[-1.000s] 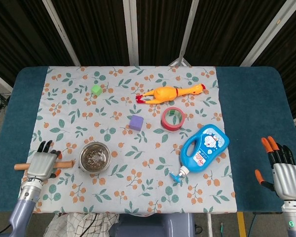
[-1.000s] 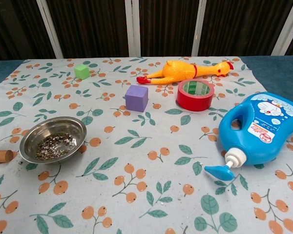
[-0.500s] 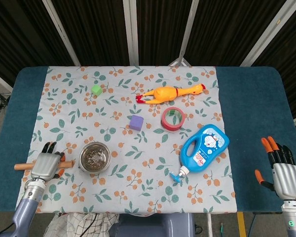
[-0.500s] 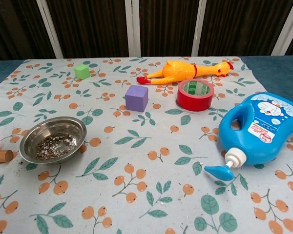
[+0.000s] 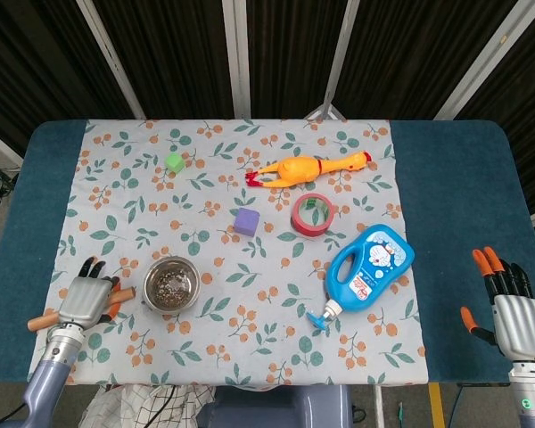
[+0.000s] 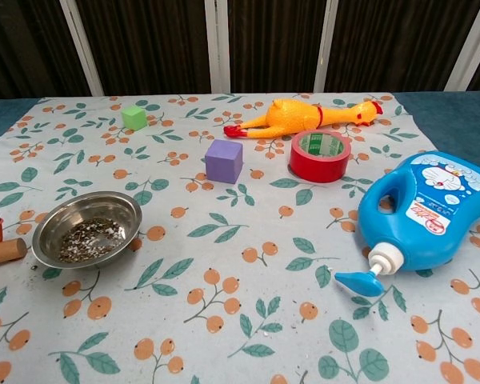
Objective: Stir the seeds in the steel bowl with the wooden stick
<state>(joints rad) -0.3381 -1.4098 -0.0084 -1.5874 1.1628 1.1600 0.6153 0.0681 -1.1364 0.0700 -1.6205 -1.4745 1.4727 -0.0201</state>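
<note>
The left hand (image 5: 85, 299) lay over the round wooden stick (image 5: 43, 319), beside the steel bowl of seeds (image 5: 170, 283); whether it gripped was unclear. It needed a firm wrap before lifting. The right hand (image 5: 513, 308) idled, fingers apart

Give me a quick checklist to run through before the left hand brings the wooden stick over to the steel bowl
1. Stick in the left hand: ok, its fingers lie over the wooden stick.
2. Grip firm: cannot tell, the hand hides the contact.
3. Steel bowl upright with seeds inside: ok.
4. Way from stick to bowl free: ok, only cloth between them.
5. Purple cube and blue bottle away from the bowl: ok.
6. Right hand out of the way: ok, at the right side of the table, holding nothing.
</note>
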